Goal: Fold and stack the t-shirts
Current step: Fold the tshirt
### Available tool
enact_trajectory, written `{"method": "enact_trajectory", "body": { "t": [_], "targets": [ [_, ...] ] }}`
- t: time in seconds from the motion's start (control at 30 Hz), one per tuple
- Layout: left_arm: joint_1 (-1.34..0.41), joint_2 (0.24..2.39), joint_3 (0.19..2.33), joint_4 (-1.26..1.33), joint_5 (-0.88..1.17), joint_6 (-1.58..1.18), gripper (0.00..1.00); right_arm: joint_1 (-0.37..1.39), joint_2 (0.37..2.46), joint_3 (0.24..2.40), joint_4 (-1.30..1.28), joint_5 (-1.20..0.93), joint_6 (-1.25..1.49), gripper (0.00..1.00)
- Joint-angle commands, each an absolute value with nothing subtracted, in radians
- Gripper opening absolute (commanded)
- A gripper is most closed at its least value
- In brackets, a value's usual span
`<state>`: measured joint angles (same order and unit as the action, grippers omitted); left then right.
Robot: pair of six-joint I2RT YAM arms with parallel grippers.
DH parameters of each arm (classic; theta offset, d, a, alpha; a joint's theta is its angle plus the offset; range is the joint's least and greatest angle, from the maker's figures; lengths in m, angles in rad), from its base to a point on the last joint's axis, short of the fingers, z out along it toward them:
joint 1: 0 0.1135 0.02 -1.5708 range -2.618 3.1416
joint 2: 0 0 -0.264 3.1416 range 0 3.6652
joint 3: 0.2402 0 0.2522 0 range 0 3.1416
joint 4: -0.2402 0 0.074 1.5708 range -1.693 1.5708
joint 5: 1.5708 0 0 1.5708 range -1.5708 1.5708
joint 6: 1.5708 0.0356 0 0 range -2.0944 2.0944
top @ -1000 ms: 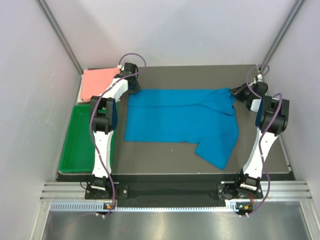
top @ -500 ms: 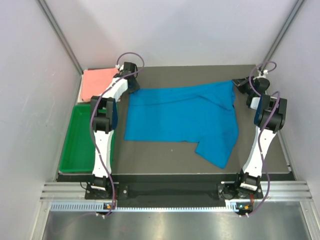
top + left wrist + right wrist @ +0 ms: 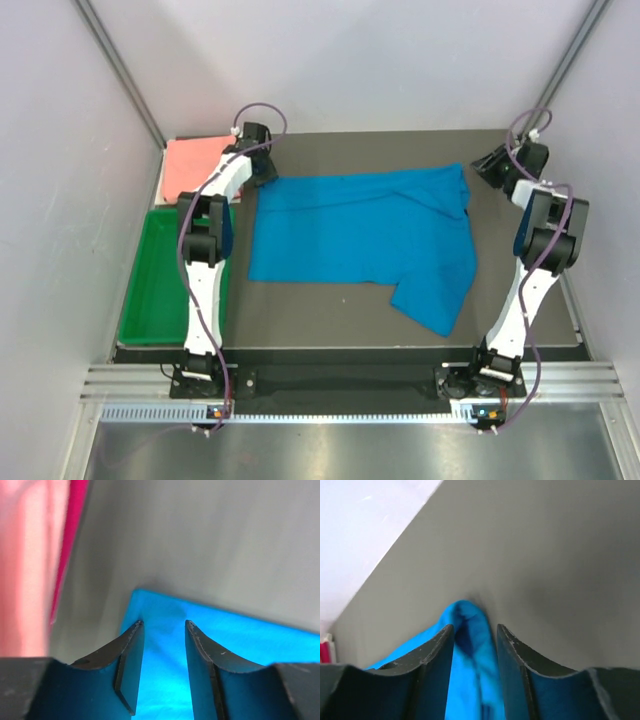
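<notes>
The bright blue t-shirt (image 3: 365,235) lies spread on the grey table, with one sleeve reaching toward the near right. The salmon pink t-shirt (image 3: 195,165) lies folded at the back left. My left gripper (image 3: 263,172) hovers at the blue shirt's back left corner. In the left wrist view it (image 3: 163,623) is open, with flat blue cloth (image 3: 240,645) showing between the fingers. My right gripper (image 3: 490,166) sits just past the shirt's back right corner. It (image 3: 475,626) is open too, and a bunched blue fold (image 3: 470,670) shows beyond its empty fingers.
A green plastic tray (image 3: 150,300) stands along the table's left edge, in front of the pink shirt. White walls with metal posts close in the back and both sides. Bare grey table (image 3: 330,315) shows in front of the blue shirt.
My right gripper went from shut to open, let go of the blue shirt's back right corner and drew back toward the far right. That corner now lies further back. The left jaws widened slightly.
</notes>
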<state>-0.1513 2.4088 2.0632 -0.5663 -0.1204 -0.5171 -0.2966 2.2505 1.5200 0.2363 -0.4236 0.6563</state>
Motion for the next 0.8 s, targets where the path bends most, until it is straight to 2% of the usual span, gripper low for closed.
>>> {"method": "enact_trajectory", "body": {
  "t": [0.0,0.13,0.23,0.37,0.77],
  "targets": [
    [-0.135,2.271,2.056,-0.635,-0.12,-0.446,0.44,-0.284,2.041,1.526,0.022,-0.357,0.431,0.41],
    [-0.155,2.162,1.927,-0.638,-0.089,-0.437,0.44,-0.233,1.98,1.465,-0.037,-0.445,0.293,0.37],
    [-0.164,2.125,1.817,-0.63,-0.046,-0.437,0.44,-0.172,2.006,1.492,-0.125,-0.555,0.152,0.41],
    [-0.164,2.095,1.692,-0.559,-0.005,-0.457,0.44,-0.097,2.069,1.571,-0.238,-0.577,0.008,0.46],
    [-0.158,2.214,1.717,-0.595,-0.044,-0.486,0.42,-0.037,2.218,1.718,-0.405,-0.515,-0.233,0.53]
  ]
}}
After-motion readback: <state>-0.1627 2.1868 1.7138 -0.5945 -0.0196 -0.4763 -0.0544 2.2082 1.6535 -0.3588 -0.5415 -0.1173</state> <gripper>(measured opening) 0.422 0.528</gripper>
